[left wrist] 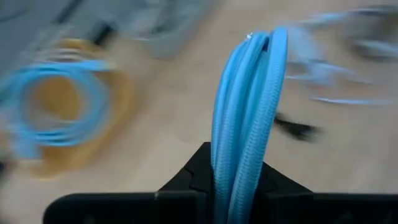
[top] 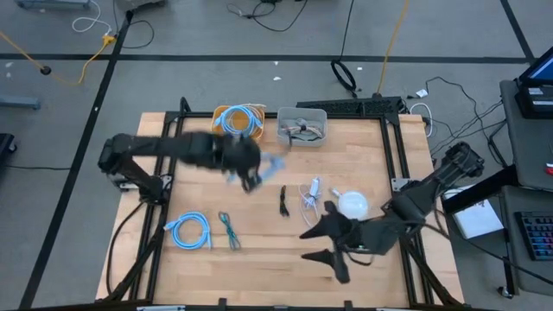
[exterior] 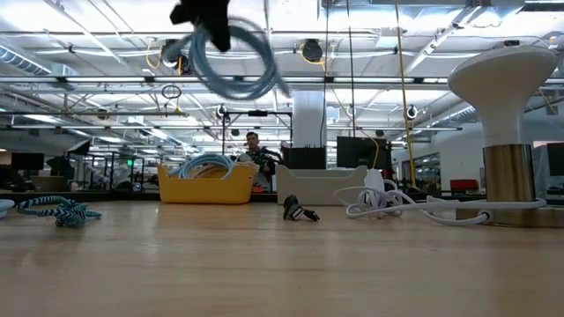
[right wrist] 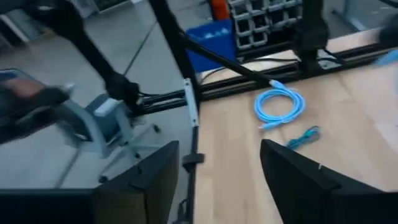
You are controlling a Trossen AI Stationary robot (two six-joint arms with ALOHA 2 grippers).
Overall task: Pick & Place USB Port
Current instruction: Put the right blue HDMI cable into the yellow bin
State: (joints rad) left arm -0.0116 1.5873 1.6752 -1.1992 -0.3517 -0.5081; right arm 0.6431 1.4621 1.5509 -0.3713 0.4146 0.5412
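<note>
Left gripper (top: pixel 249 177) has a coiled blue cable (left wrist: pixel 245 118) clamped, up off the table (top: pixel 259 233); right gripper (top: pixel 333 244) hangs wide open.

Two bins sit side by side at the table's (top: pixel 259 259) far edge, cable-filled bin (top: pixel 238 120) left of the tray (top: pixel 302 126), with a coiled cable (top: pixel 190 230) near-left, a small connector (top: pixel 283 201) mid-table, and the lamp (top: pixel 352 205) right.
</note>
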